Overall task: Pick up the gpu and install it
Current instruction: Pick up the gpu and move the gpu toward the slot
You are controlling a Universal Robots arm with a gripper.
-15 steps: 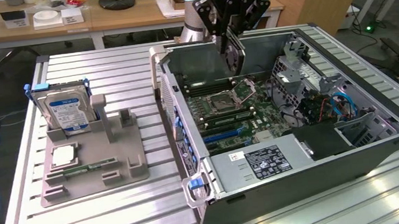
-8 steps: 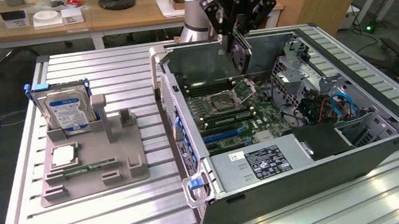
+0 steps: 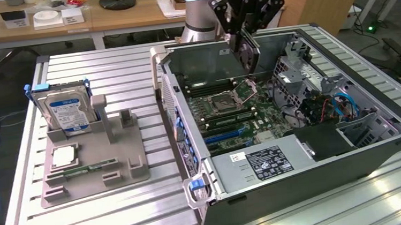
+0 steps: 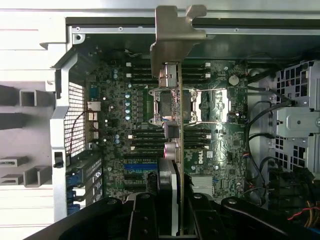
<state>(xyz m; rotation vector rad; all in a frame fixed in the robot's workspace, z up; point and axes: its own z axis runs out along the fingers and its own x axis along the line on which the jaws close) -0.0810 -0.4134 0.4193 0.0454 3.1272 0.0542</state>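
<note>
hard drive (image 3: 67, 113): upright in grey holder (image 3: 97, 147) | memory stick (image 3: 90, 168): on edge, possibly slotted

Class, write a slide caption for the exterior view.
The gripper holds the gpu upright over the motherboard in the computer case.

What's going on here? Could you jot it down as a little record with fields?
gripper: shut on the gpu, above the open computer case
gpu: held on edge over the motherboard, not yet seated
hard drive: upright in the grey holder, at the exterior view's left
</note>
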